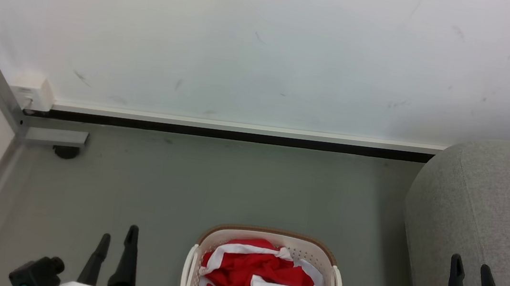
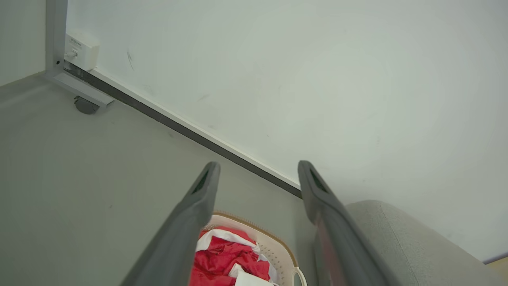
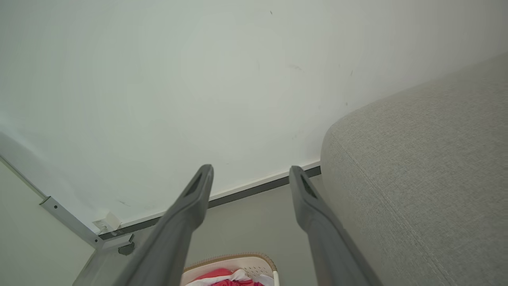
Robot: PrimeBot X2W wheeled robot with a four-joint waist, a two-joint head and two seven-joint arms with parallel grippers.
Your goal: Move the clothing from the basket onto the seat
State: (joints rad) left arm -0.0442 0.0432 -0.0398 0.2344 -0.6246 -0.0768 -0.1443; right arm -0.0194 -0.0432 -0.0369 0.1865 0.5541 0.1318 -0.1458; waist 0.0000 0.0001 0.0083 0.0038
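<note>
Left hand [image 1: 119,233], right hand [image 1: 471,262]: both spread wide, empty, either side of basket [image 1: 268,233]. Clothing [image 1: 259,273]: red-and-white heap inside basket (none on seat [image 1: 493,203] yet). Advice: descend centrally, pinch a thick fold, lift clear of rim.

The clothing [image 1: 259,273] at the bottom centre is bright red with white bands and a white panel. The basket [image 1: 307,253] around it is cream-white, its wall dotted with small holes, its rim [image 1: 269,231] brown. The seat [image 1: 492,208] at the right is light grey with a fine weave. The floor [image 1: 211,186] is dull grey-green; the wall [image 1: 266,43] is white with faint dark scuffs, edged below by a white-and-black skirting [image 1: 237,131]. The fingers [image 1: 128,253] are black.
</note>
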